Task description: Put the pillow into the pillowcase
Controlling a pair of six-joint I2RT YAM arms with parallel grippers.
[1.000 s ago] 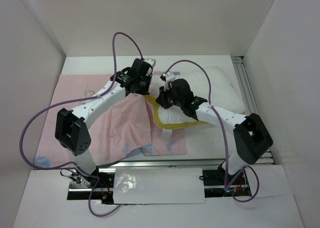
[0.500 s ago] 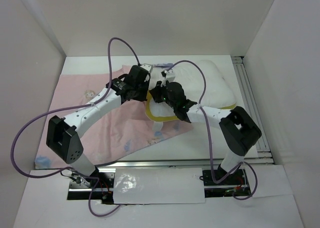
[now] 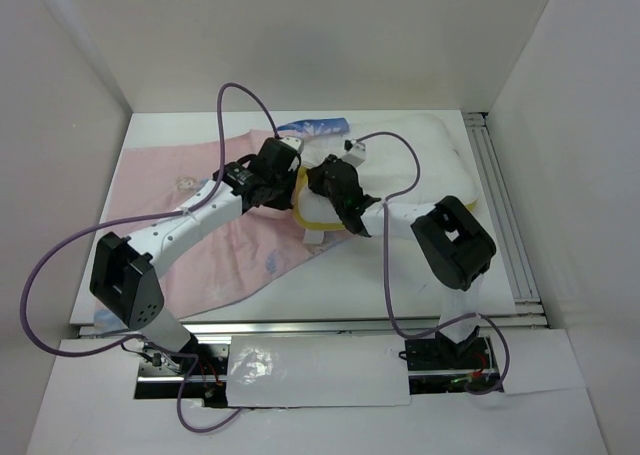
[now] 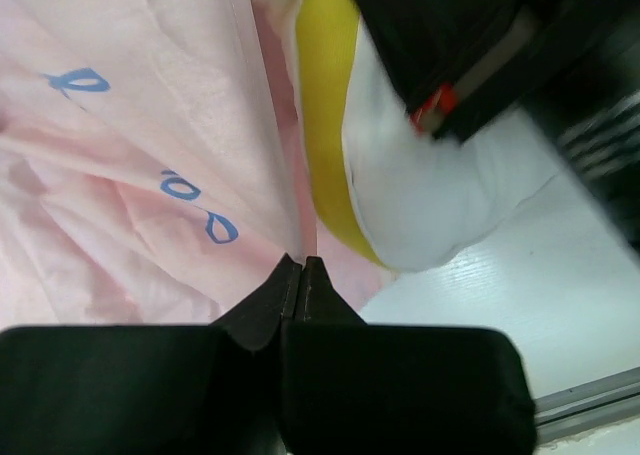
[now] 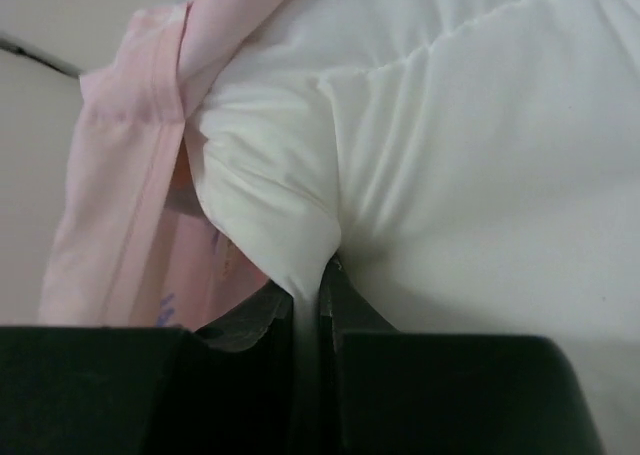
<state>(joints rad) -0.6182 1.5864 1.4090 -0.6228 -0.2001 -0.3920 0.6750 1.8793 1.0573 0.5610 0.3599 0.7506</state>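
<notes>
The left pincer pinches the pink pillowcase at its edge; the right pincer nips a fold of the white pillow. The pillow lies toward the surface far right corner, the pillowcase across its left half

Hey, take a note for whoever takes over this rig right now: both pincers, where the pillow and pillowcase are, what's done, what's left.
Left pincer: shut on the pillowcase hem at its opening.
Right pincer: shut on a pinch of the pillow.
Pillowcase lies pink side up, spread to the left; pillow lies back right, yellow-edged end at the opening.
Done: both grips; one pillow corner seems tucked just under the hem.
Left: feed the rest of the pillow in.
</notes>
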